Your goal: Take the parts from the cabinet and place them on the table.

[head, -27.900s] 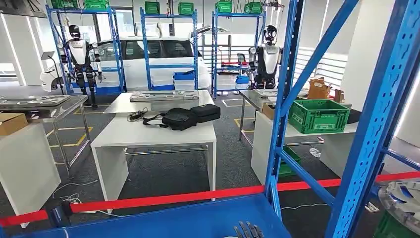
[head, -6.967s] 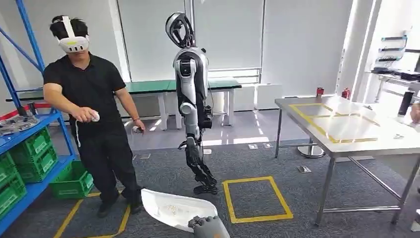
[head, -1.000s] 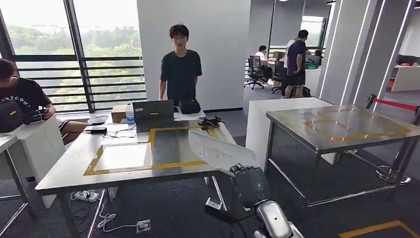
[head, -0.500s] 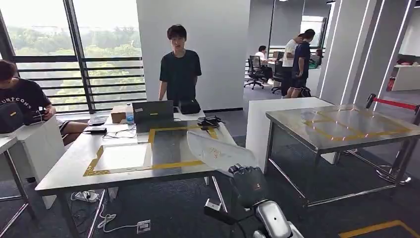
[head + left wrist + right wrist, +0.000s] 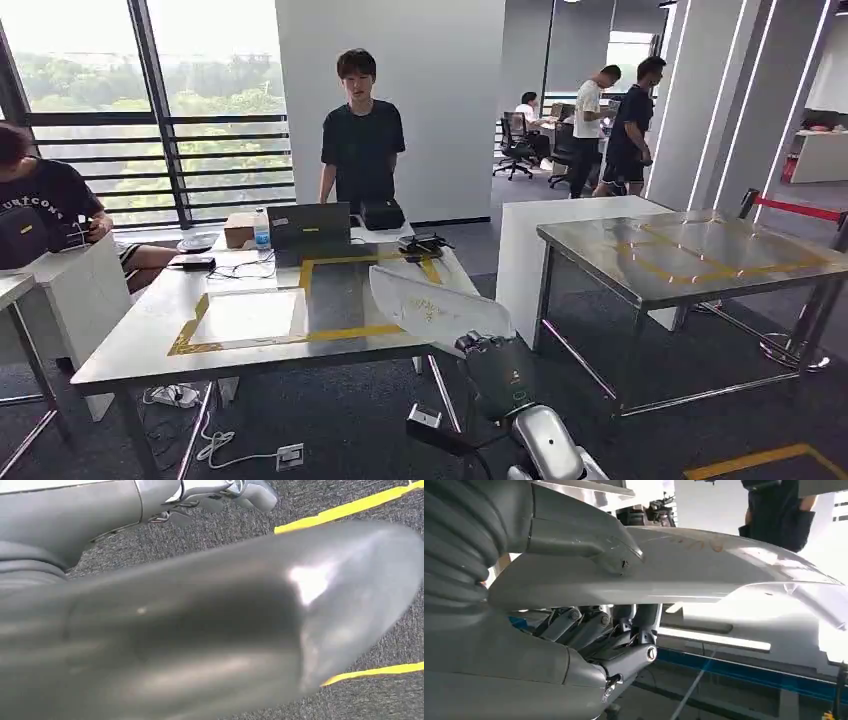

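steel table (image 5: 140, 345) with yellow tape outline ahead, laptop (image 5: 309, 226) and water bottle (image 5: 262, 230) at far edge. white curved panel part (image 5: 432, 307) raised above near right corner of table, gripped by right hand (image 5: 497, 372), thumb on top and fingers beneath in right wrist view. left hand (image 5: 165, 630) blurred, possibly hanging over carpet; grasp state unreadable.

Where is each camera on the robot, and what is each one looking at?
Head view: high on the body, looking at the table, the right hand gripping the white part.
Left wrist view: looks down at carpet, a grey robot cover close up.
Right wrist view: behind the right hand, under the part.
Head and right wrist views share the hand and the part.
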`<state>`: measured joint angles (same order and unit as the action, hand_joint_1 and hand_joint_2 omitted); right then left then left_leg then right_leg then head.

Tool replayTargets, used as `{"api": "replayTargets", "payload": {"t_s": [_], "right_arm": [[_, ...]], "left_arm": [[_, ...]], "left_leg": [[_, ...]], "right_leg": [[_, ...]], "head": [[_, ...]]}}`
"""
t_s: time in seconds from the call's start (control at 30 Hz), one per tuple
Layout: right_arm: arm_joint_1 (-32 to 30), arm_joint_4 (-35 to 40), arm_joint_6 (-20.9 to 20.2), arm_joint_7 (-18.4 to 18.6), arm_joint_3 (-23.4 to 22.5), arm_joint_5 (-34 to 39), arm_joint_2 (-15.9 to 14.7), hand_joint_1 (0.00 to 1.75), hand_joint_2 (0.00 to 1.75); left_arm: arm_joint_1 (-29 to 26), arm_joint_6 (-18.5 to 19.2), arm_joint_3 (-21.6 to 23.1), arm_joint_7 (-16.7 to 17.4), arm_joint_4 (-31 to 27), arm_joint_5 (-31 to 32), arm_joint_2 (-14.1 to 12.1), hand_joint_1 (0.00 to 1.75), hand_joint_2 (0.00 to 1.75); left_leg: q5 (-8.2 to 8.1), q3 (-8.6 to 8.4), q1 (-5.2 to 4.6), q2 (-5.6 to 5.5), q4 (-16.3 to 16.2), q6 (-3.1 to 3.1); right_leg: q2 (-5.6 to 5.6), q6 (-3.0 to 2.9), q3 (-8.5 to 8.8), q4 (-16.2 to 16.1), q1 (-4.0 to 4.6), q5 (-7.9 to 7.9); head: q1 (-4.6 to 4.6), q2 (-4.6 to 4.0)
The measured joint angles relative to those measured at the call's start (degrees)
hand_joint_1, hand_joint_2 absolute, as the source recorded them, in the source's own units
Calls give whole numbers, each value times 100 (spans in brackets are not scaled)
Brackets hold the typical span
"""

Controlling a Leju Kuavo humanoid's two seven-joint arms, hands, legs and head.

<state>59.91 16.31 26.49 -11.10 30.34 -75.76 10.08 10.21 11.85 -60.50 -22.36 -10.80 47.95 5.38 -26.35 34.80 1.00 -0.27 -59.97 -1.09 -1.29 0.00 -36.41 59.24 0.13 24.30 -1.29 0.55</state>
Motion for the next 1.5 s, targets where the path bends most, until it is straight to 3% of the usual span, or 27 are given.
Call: {"api": "replayTargets", "payload": {"t_s": [0.67,0.77,0.83,0.87,0.93,1.03,1.07,1.1,1.13,1.2,1.23,1.27,1.3,1.37,1.43,1.5], "right_arm": [[-18,0,2,2,0,-42,0,169,175],[-22,0,9,4,0,-46,9,169,175],[-33,0,13,-13,0,-42,15,169,175],[-42,0,9,-51,0,-42,15,169,175],[-67,0,-35,-142,0,-53,61,169,175],[-255,-7,-151,-131,2,-123,195,169,175],[-354,-11,-182,-127,2,-166,247,169,175],[-459,-13,-201,-120,2,-192,310,169,175],[-520,-13,-214,-116,9,-232,383,169,175],[-587,-13,-230,-116,31,-280,515,169,175],[-621,-15,-232,-116,37,-288,553,169,175],[-646,-15,-245,-118,50,-304,630,169,175],[-699,-15,-254,-118,57,-326,671,169,175],[-756,-13,-267,-98,57,-328,693,169,175],[-746,-11,-264,-98,57,-326,741,169,175],[-740,-11,-267,-107,57,-328,761,169,175]], "left_arm": [[1,33,-55,42,0,-74,0,0,0],[3,37,-59,37,-2,-79,-7,0,0],[7,42,-61,35,-2,-81,-7,0,0],[13,42,-61,35,-2,-81,0,0,0],[22,35,-68,50,-2,-96,4,0,0],[30,33,-90,46,-7,-118,-2,0,0],[25,33,-94,42,-7,-133,-2,0,0],[15,33,-100,31,-7,-146,-2,0,0],[10,33,-112,28,-7,-164,-2,0,0],[12,26,-131,33,-7,-177,-2,0,0],[15,11,-138,33,-15,-179,-26,0,0],[19,2,-140,35,-17,-179,-24,0,0],[18,-11,-142,39,-20,-179,-22,0,0],[23,-35,-144,52,-17,-179,-13,0,0],[51,-42,-144,57,-17,-177,0,0,0],[75,-52,-144,70,-15,-175,2,0,0]], "left_leg": [[0,0,0,0,0,0],[-24,13,-37,-2,-14,59],[-19,31,-35,5,68,130],[-1,-99,-14,7,95,167],[8,-126,9,25,129,191],[-4,-125,20,50,125,179],[-20,-131,32,48,122,154],[-38,-144,58,45,117,120],[-64,-158,86,45,106,78],[-138,-191,132,51,60,-35],[-153,-189,128,55,56,-88],[-173,-183,118,56,64,-150],[-213,-217,110,62,83,-199],[-197,-325,137,56,47,-293],[-219,-129,152,54,-299,-299],[-460,395,112,51,-1135,-293]], "right_leg": [[0,0,0,0,0,0],[1,58,7,-34,-47,-13],[1,109,16,67,-46,-115],[3,115,-11,91,-46,-96],[48,137,-160,403,-57,159],[50,190,-776,1569,-106,687],[55,217,-860,1682,-126,681],[64,231,-808,1511,-150,536],[79,242,-647,1138,-173,328],[138,294,-163,104,-235,-149],[114,265,-214,99,-173,61],[138,170,-195,115,-164,226],[123,118,-164,99,-142,74],[115,-26,-76,121,-153,110],[111,-109,40,89,-159,148],[101,-176,128,86,-138,226]], "head": [[0,0],[2,0],[0,0],[0,0],[-7,0],[-9,0],[-9,0],[-9,0],[-11,0],[-13,0],[-13,0],[-22,0],[7,2],[13,-2],[22,-4],[39,0]]}}
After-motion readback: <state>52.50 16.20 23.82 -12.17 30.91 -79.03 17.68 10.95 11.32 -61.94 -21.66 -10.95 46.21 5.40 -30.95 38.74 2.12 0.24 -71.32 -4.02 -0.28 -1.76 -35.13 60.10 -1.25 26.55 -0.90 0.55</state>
